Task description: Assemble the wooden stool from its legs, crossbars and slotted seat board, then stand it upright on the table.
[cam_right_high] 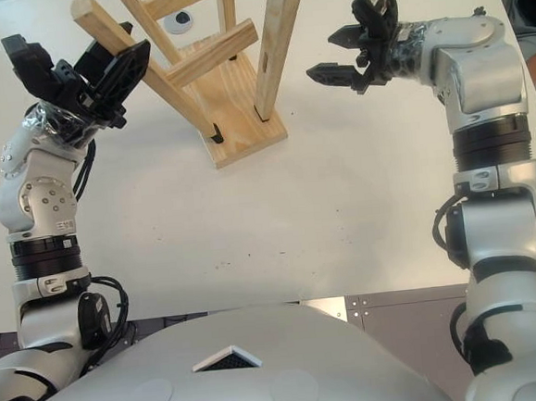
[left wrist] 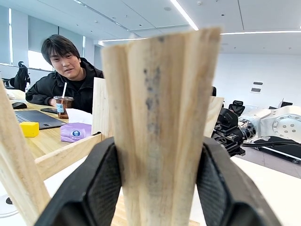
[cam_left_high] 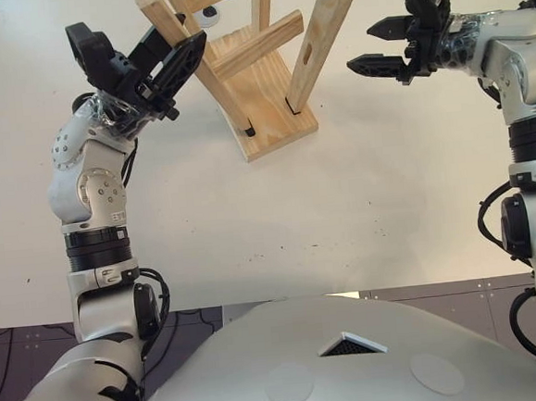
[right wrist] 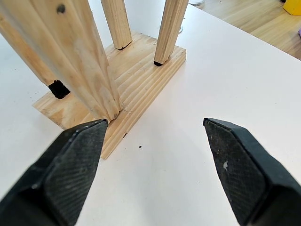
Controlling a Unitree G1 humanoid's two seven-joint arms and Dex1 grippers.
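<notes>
Stool [cam_left_high: 276,130] inverted on counter [cam_left_high: 343,204], not fully assembled; our left gripper [cam_left_high: 171,52] clamps a leg [cam_left_high: 223,97], right gripper [cam_left_high: 363,44] gapes; we must flip it

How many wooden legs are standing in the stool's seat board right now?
4: one pale wooden leg gripped in the left tool, one beside the open right tool, two farther back. None looks hidden.

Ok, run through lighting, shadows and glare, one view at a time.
Left eye view: table evenly lit, no hard shadow around the seat board. Left wrist view: ceiling light strips blown out white behind the stool leg. Right wrist view: only a thin dark shadow under the seat board's edge.
</notes>
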